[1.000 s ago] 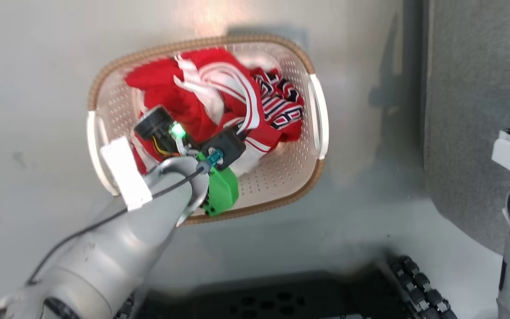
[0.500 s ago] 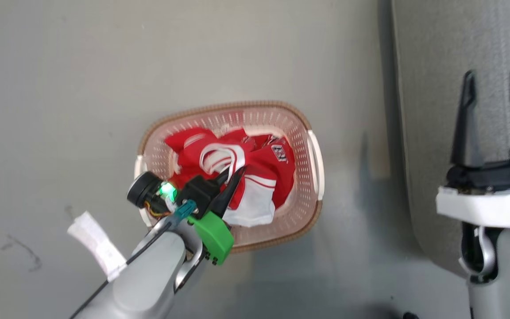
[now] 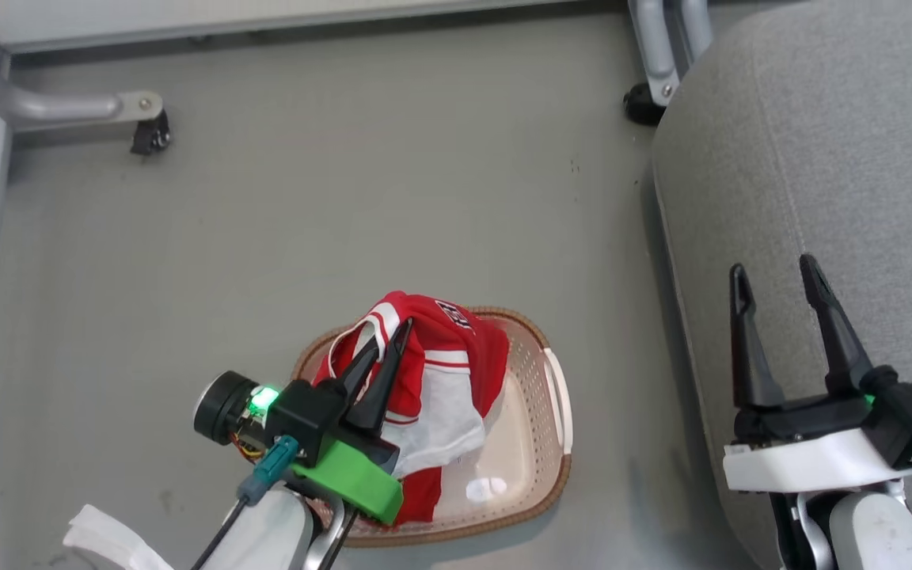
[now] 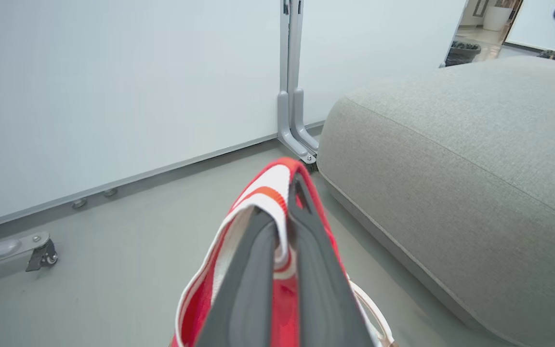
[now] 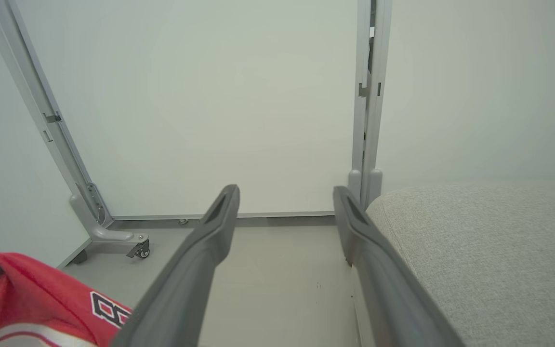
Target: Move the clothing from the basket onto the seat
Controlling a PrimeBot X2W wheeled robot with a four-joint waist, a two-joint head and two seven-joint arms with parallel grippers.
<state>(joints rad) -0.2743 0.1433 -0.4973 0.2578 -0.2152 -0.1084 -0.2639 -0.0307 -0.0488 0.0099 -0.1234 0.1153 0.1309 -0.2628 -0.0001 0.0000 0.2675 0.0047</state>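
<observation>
Presently pinching red jersey (image 3: pixel 456 356) in left pincer (image 3: pixel 393 332), above cream laundry basket (image 3: pixel 519 443), with right pincer (image 3: pixel 773 267) spread over grey seat cushion (image 3: pixel 820 158). Best raised until hem clears rim, then swung right onto cushion.

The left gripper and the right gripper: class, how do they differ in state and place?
The left gripper is shut on the clothing; the right gripper is open and empty. The left gripper is above the basket; the right gripper is at the seat's edge. Both have two long dark fingers.
</observation>
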